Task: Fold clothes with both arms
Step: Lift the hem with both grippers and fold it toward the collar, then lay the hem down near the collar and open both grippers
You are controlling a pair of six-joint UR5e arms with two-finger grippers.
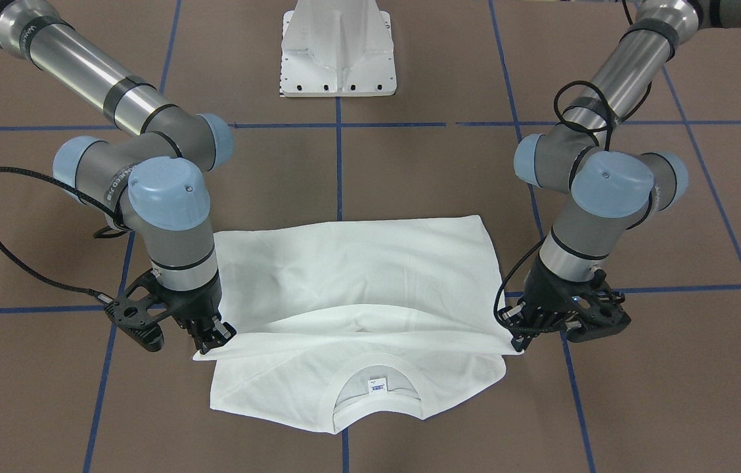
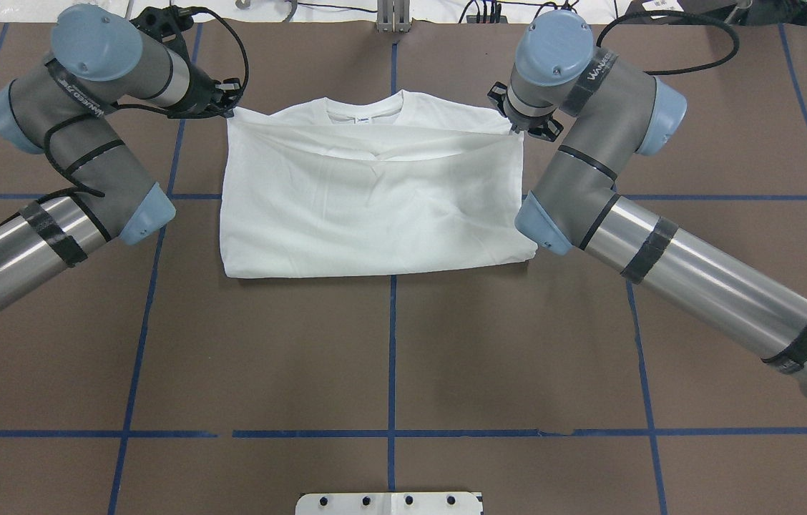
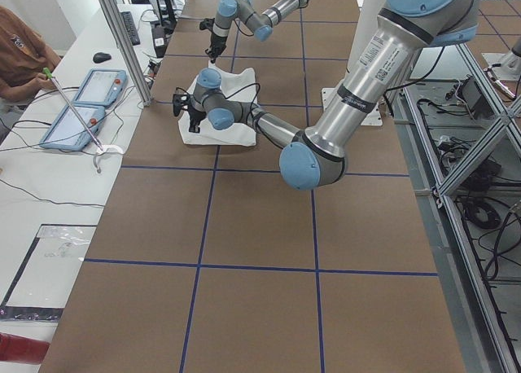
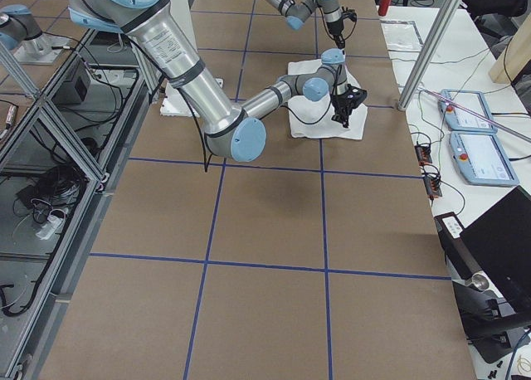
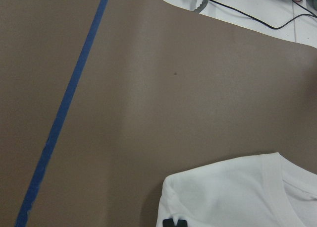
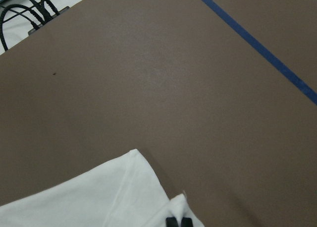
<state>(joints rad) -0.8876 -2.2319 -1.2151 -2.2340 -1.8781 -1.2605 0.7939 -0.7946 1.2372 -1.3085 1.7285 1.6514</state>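
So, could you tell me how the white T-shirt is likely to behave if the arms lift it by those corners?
Probably floppy: the T-shirt sags and creases between the left fingers and right fingers. Likely light, since two corner pinches hold its folded layer. It may slide easily on the smooth table.

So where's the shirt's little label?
In the front-facing view it's bottom centre: the label sits inside the collar of the T-shirt, just below the folded-over edge.
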